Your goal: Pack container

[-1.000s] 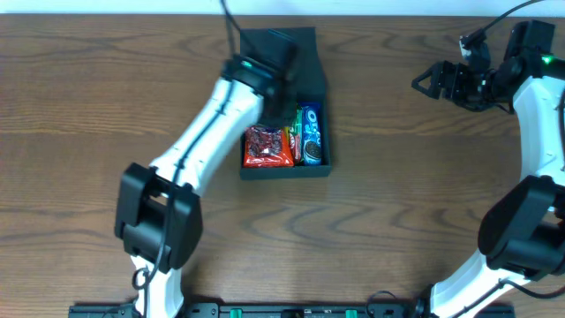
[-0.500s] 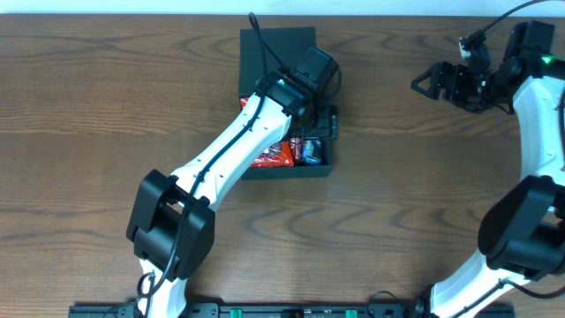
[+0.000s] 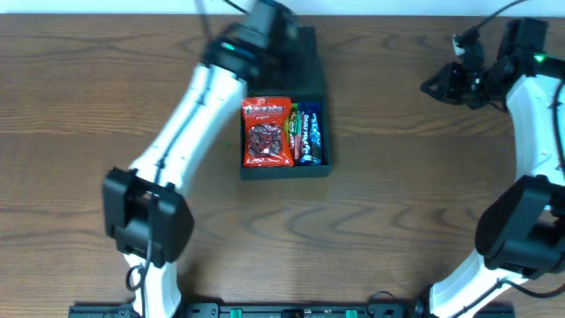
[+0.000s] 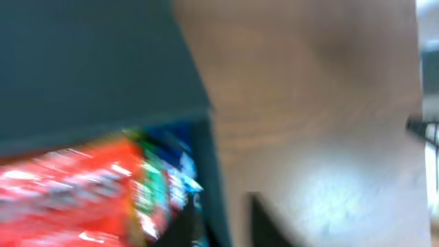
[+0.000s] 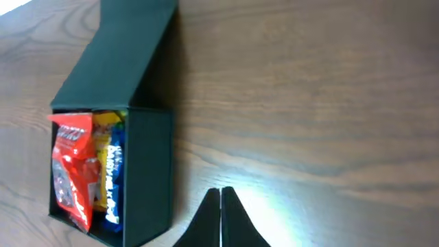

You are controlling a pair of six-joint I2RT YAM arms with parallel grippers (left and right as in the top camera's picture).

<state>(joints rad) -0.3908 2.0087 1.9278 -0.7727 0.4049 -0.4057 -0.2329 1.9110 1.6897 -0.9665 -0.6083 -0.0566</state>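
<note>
Only the right gripper was closed tight. The left gripper sat over the open lid; I could not tell if it pinched it. Just past it lay the container, with a red packet and a blue packet inside. The right gripper held nothing, well apart from the container. Snacks were in, and the lid probably still needed shutting. A moment before, the left arm covered the snacks and the right jaws stood apart.

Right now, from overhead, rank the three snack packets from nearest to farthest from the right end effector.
1. Blue packet, by the right wall of the box.
2. Yellow-green packet, in the middle.
3. Red packet, on the left.
</note>
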